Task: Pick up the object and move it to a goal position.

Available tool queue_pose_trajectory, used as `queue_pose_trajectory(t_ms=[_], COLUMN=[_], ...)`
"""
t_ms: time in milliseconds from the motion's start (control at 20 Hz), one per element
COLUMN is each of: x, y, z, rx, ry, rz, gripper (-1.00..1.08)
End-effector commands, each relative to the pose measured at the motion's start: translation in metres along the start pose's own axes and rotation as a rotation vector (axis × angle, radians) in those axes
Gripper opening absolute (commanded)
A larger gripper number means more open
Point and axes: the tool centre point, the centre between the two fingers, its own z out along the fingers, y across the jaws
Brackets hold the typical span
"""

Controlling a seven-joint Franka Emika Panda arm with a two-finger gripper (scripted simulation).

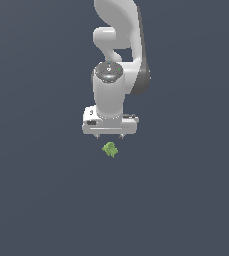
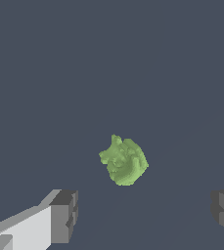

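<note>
The object is a small light-green lumpy thing lying on the dark grey floor, just in front of the white arm's hand in the exterior view. In the wrist view the object lies on the floor beyond the two grey fingertips, not between them. My gripper hangs above and slightly behind it, fingers pointing down and spread wide apart. Its jaws hold nothing. The gripper is open in the wrist view too.
A plain dark grey floor spreads all around. The white arm rises behind the hand toward the exterior view's top edge. No goal marker shows.
</note>
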Motion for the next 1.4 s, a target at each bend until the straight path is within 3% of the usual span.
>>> queue_pose_trajectory(t_ms=[0,500,1350], x=[0.0,-0.002,-0.009], y=[0.0,0.003,0.009], z=[0.001,0.014,0.047], rx=[0.0,-0.001,0.002], ry=[0.0,0.002,0.012], rz=[-0.017,-0.172,-0.62], gripper=[1.0,1.0,1.0])
